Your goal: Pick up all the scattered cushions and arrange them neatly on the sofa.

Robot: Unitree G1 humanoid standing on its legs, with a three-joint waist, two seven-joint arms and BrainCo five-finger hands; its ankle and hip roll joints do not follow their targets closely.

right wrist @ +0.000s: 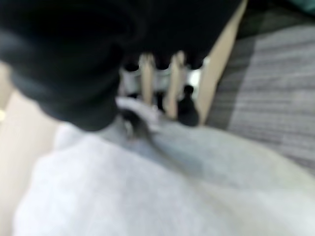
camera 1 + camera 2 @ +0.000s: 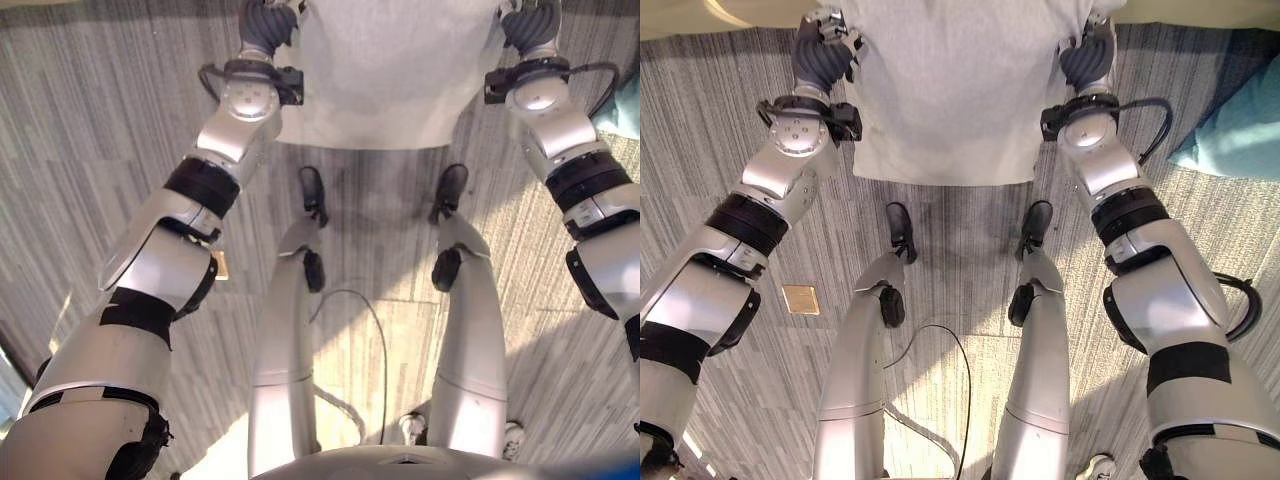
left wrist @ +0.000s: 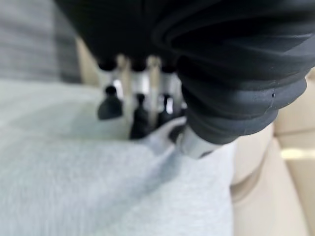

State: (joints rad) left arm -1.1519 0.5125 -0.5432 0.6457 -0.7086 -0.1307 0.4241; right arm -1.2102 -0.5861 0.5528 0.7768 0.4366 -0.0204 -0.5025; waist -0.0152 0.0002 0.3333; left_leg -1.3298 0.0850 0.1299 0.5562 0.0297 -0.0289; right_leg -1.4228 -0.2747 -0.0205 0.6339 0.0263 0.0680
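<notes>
I have the light grey cushion (image 2: 950, 90) held out in front over the striped carpet (image 2: 720, 130), my left hand (image 3: 147, 113) and right hand (image 1: 162, 98) pinching its opposite edges. A teal cushion (image 2: 1240, 130) lies just right; beige sofa (image 3: 290, 162) ahead.

A pale grey cushion (image 2: 950, 90) fills the upper centre of the frame; a teal cushion (image 2: 1240, 130) lies at right edge.
</notes>
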